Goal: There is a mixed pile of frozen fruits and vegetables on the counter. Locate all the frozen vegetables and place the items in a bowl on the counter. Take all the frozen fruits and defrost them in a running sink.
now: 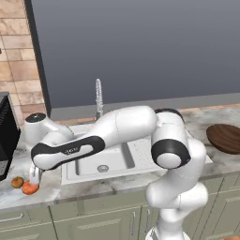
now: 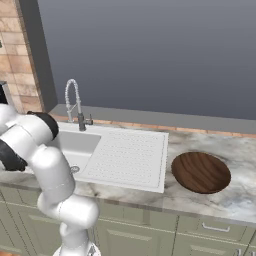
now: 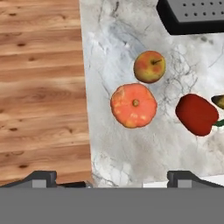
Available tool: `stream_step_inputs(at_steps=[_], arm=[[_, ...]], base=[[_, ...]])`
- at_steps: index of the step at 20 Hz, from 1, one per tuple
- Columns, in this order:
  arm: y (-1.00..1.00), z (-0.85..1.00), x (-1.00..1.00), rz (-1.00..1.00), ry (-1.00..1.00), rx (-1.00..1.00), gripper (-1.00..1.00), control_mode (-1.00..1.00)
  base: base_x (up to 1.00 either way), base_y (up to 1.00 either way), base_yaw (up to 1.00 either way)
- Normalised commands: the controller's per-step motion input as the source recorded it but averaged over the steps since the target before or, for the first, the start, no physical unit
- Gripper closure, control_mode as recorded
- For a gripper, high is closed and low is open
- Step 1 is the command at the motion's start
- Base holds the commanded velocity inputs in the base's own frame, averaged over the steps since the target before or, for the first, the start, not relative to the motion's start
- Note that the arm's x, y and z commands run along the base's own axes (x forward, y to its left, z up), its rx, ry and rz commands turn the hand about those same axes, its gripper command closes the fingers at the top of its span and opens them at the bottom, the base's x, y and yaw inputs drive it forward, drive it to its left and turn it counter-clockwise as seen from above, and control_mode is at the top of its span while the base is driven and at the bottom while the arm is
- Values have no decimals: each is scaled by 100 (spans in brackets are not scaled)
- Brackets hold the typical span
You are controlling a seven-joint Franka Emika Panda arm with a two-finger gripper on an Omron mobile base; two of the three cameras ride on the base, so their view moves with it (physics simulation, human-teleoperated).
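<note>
A: What is the biggest thing here?

B: The counter (image 1: pixel 213 164), pale marbled stone, with one white sink (image 2: pixel 131 157) set in it. The sink's long axis runs along the counter; its basin is on the left, the dotted drainboard on the right. One chrome spring faucet (image 2: pixel 73 102) stands upright behind the basin.

A: And the bowl?

B: One dark wooden bowl (image 2: pixel 201 172) sits right of the sink, apart from it, and holds nothing.

A: Where is the produce?

B: At the far left end of the counter, left of the sink. In the hand view I count four pieces: one ribbed orange-red tomato (image 3: pixel 133 105), one smaller orange-yellow fruit (image 3: pixel 149 66) just beside it with the stem up, one red pepper (image 3: pixel 197 113) lying nearby, and the dark tip of the banana (image 3: pixel 218 101) at the edge. How the banana lies, I cannot tell.

A: Is something in the way?

B: A black appliance (image 1: pixel 8 133) stands close to the pile.

A: The gripper?

B: The gripper (image 3: pixel 113 177) hangs above the tomato, fingers spread wide, holding nothing.
</note>
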Motion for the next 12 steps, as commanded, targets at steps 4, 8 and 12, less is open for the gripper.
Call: stream_step_inputs(at_steps=[4,8,12], arm=[[19,-21,0,0,0,-3,-100,-100],[18,-19,1,0,0,-2,-100,-100],[18,-13,1,0,0,-1,-100,-100]], base=[[0,0,0],[0,0,0],[0,0,0]])
